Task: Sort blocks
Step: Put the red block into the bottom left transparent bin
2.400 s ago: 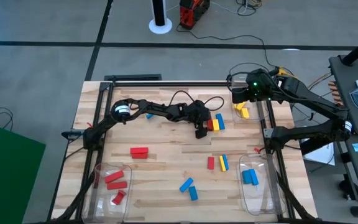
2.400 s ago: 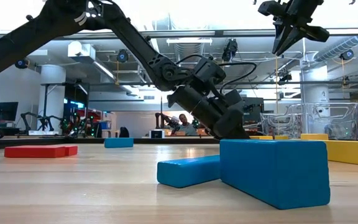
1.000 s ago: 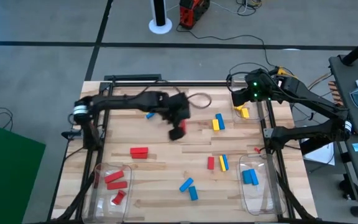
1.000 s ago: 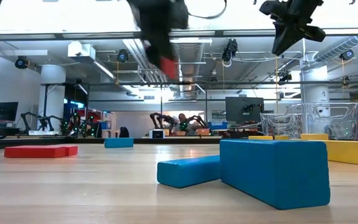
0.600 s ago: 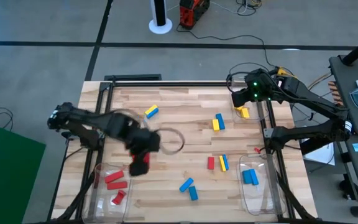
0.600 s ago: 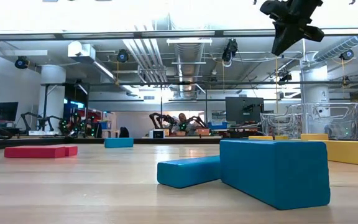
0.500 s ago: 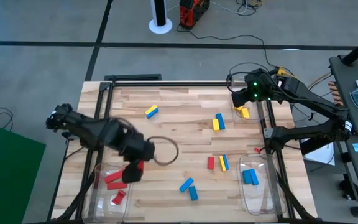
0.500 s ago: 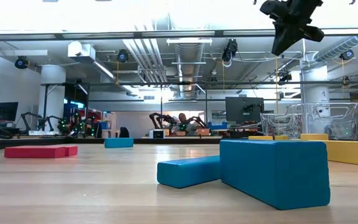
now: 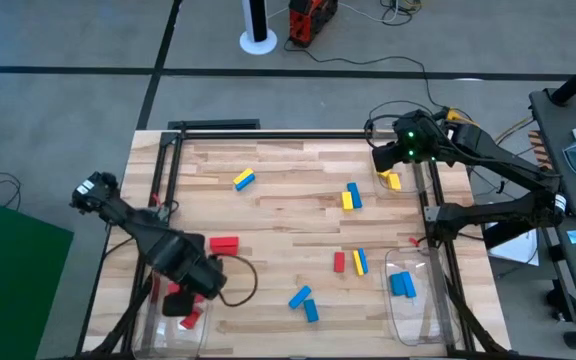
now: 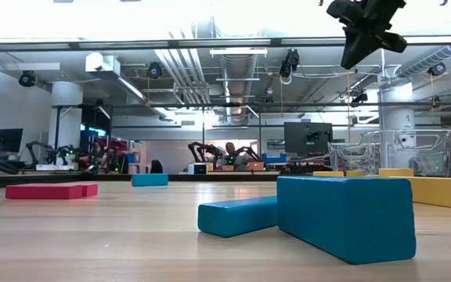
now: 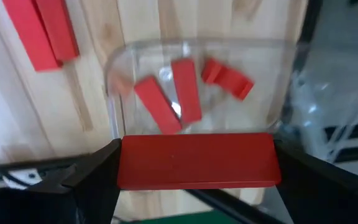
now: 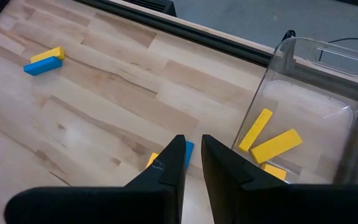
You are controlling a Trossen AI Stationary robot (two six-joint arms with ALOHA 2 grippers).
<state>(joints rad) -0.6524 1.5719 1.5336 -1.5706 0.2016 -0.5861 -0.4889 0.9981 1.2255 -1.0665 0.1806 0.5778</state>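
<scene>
**Red block held over the near-left bin**

My left gripper [image 9: 196, 283] hangs above the clear bin [image 9: 158, 318] at the table's near-left corner, fingers clamped on the ends of a red block [image 11: 197, 160]. Three red blocks [image 11: 185, 90] already lie inside that bin, and two more red ones [image 9: 224, 244] sit side by side on the wood just beyond it. My right gripper [image 12: 190, 163] waits high by the far-right bin [image 12: 328, 74], fingers nearly together with nothing between them; yellow blocks [image 12: 275, 146] lie in that bin. Blue blocks [image 9: 401, 284] rest in the near-right bin [image 9: 415, 318]. Loose blocks [image 9: 351, 196] remain scattered mid-table.
</scene>
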